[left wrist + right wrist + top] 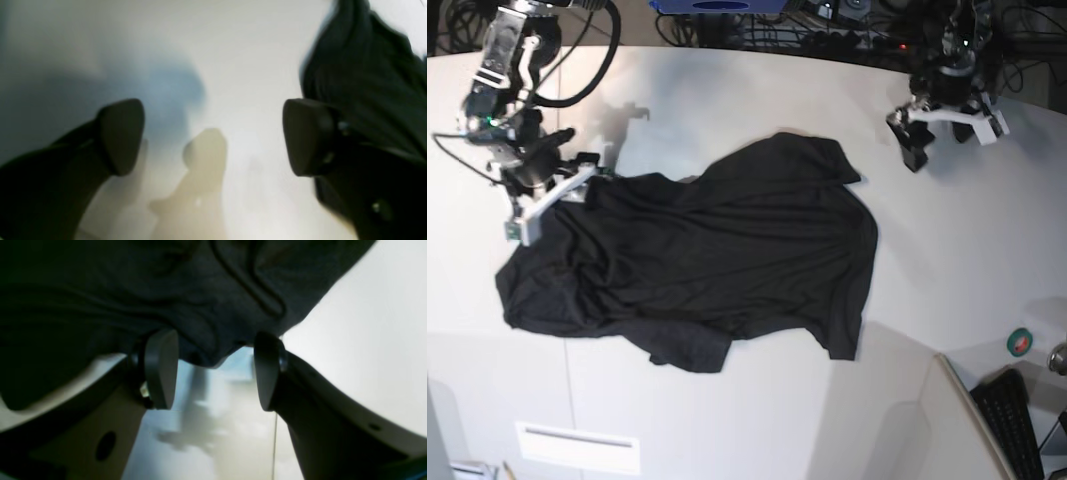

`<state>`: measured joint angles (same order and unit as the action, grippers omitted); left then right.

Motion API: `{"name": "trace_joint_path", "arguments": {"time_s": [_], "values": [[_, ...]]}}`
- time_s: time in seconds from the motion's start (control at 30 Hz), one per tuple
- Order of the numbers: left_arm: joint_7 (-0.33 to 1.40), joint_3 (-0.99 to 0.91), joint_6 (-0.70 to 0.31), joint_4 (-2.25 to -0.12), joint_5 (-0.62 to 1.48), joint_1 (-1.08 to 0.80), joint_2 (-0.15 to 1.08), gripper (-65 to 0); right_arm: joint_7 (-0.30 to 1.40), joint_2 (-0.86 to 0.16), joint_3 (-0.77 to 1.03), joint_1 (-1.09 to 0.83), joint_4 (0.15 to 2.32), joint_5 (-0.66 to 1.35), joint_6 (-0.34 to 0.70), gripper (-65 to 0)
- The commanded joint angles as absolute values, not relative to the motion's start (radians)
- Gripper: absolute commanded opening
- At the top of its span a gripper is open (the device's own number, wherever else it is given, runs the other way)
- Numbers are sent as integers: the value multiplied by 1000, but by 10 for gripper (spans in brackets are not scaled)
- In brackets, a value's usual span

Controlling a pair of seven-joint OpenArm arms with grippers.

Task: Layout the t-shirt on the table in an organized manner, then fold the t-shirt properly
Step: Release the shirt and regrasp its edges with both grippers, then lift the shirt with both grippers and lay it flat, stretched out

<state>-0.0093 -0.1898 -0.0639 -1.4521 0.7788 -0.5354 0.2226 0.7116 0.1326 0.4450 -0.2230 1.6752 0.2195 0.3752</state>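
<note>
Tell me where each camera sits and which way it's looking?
Left wrist: on the left arm, looking down at the table; open left claw, t-shirt beside it.
Right wrist: on the right arm, facing the t-shirt; open right claw at its edge.
Base: high up, looking down at both arms.
All three share the t-shirt.

T-shirt (717, 260): soft matt black cloth; table (757, 90): smooth off-white.

The off-white table (727, 90) bears a rumpled black t-shirt (717, 260) spread across its middle.
</note>
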Motion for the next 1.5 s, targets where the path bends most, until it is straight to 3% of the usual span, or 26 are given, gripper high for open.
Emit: {"name": "trace_joint_path", "arguments": {"time_s": [0.0, 0.23, 0.37, 0.47, 0.6, 0.87, 1.13, 1.2, 1.3, 1.33, 1.47], "values": [[-31, -163, -110, -1469, 802, -545, 234, -20, 699, 128, 469, -222, 1689, 249, 374, -306], [-33, 1, -133, -1491, 851, -522, 237, -71, 697, 102, 507, -225, 1662, 266, 374, -308], [-30, 65, -130, -1504, 852, -450, 237, -135, 696, 67, 507, -222, 1607, 266, 374, -308], [79, 96, -79, -1477, 852, -377, 237, -174, 693, 59, 510, -226, 1587, 266, 374, -308], [197, 90, -25, -1445, 852, -326, 213, -168, 693, 59, 562, -234, 1589, 266, 374, -308], [183, 90, -16, -1492, 852, -352, 211, -168, 693, 31, 564, -246, 1586, 268, 375, -308], [173, 67, -22, -1333, 852, -275, 188, -184, 691, 31, 564, -240, 1583, 266, 377, -308], [173, 67, -22, -1353, 854, -282, 185, -262, 687, 27, 564, -234, 1572, 266, 375, -308], [196, 54, -22, -1372, 854, -309, 180, -573, 630, 1, 564, -173, 1488, 268, 375, -308], [205, 53, -22, -1383, 854, -320, 183, -650, 615, -12, 564, -142, 1452, 268, 374, -306], [203, 53, -21, -1434, 854, -361, 205, -650, 599, -64, 565, -10, 1280, 268, 374, -306]]}}
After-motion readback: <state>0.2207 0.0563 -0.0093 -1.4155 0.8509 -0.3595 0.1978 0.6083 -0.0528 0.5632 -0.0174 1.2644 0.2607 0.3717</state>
